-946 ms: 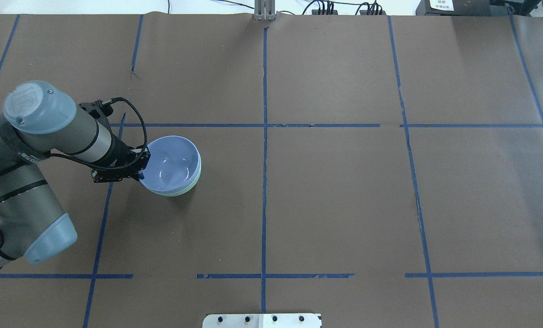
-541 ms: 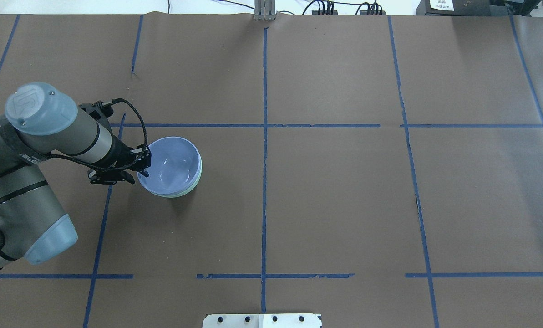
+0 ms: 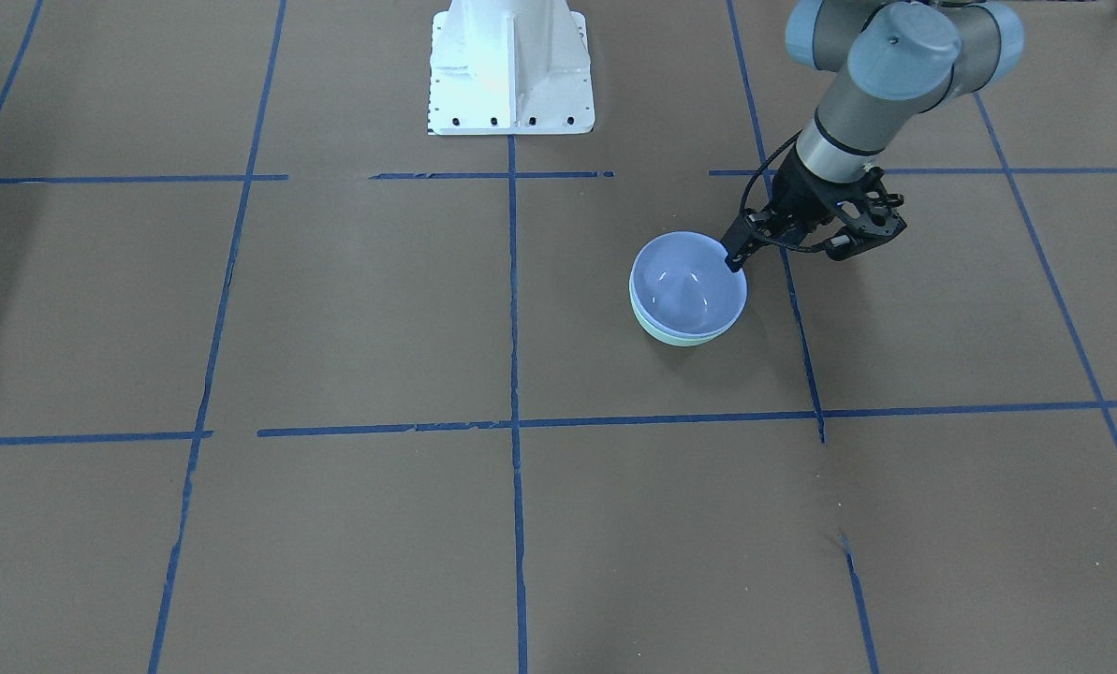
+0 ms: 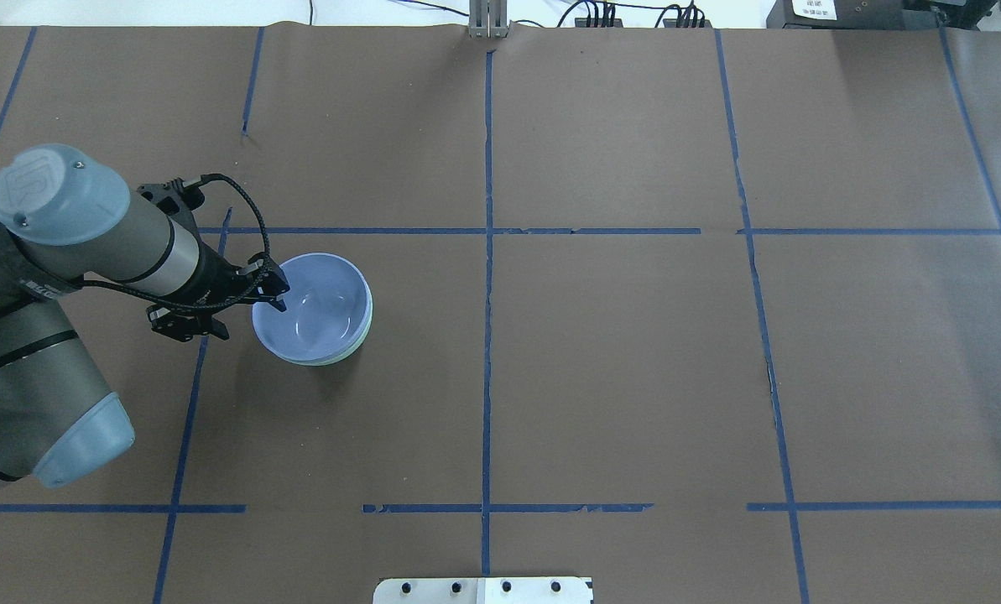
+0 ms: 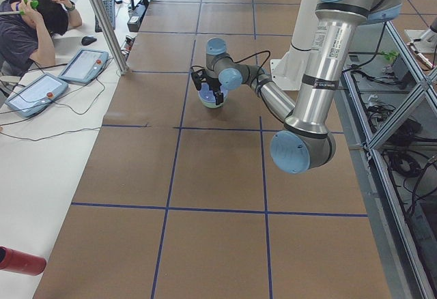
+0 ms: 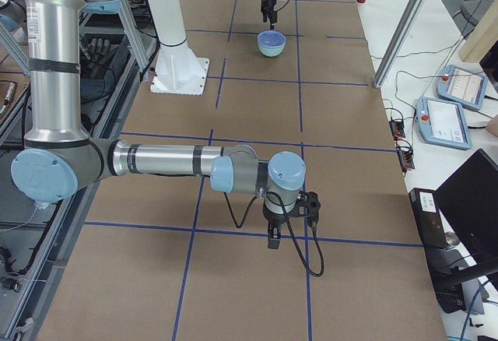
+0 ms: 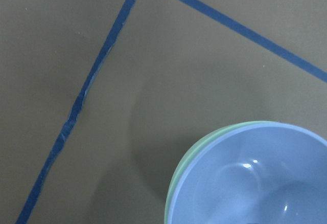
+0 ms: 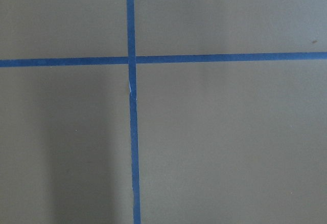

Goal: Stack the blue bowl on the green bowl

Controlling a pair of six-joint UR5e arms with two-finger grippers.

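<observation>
From the front, my left gripper stands off the blue bowl, jaws spread wide and holding nothing, though one fingertip is just beside the rim and perhaps grazes it. Overhead, it has let go and backed away since a moment ago. The blue bowl sits nested in the green bowl, so the stacking looks done. The right gripper shows in the right view — its jaws are wide open and empty.

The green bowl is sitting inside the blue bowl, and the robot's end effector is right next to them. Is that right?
Not quite. The blue bowl sits inside the green bowl, as the left wrist view shows. The left end effector is right next to them.
</observation>
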